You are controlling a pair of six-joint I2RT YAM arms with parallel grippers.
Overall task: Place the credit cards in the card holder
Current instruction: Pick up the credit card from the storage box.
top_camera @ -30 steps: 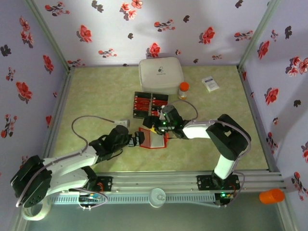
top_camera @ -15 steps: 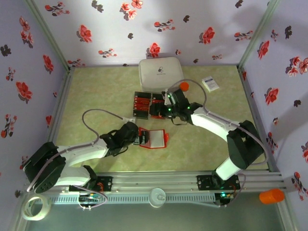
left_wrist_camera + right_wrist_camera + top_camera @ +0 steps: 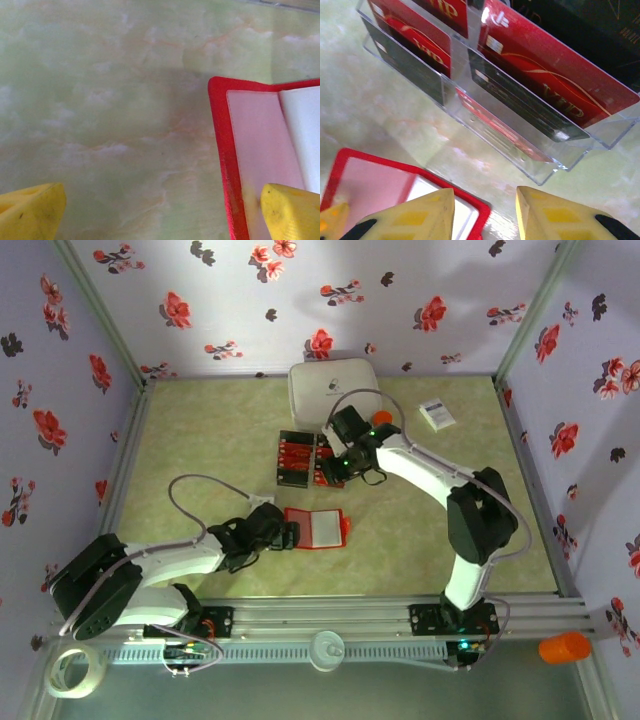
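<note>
The card holder [image 3: 318,528] lies open on the table, red-rimmed with a pale pocket side up. My left gripper [image 3: 288,536] is open at its left edge. In the left wrist view the card holder [image 3: 250,150] fills the right side, and one yellow fingertip [image 3: 292,210] hangs over its pocket while the left gripper [image 3: 160,217] spans bare table. The red credit cards [image 3: 294,454] stand in a slotted rack. My right gripper [image 3: 330,470] hovers at the rack's right end. The right wrist view has the credit cards [image 3: 555,87] upright in clear slots and the right gripper [image 3: 485,212] open and empty, with the card holder [image 3: 365,180] at lower left.
A big white lidded box [image 3: 333,392] stands behind the rack, with an orange-capped bottle [image 3: 381,419] to its right. A small white printed box [image 3: 436,414] lies at the back right. Flowered walls and metal rails ring the table [image 3: 200,450].
My right gripper has left the card holder and moved back to the card rack, its jaws now narrower. The left gripper has stayed open at the holder's left edge.
</note>
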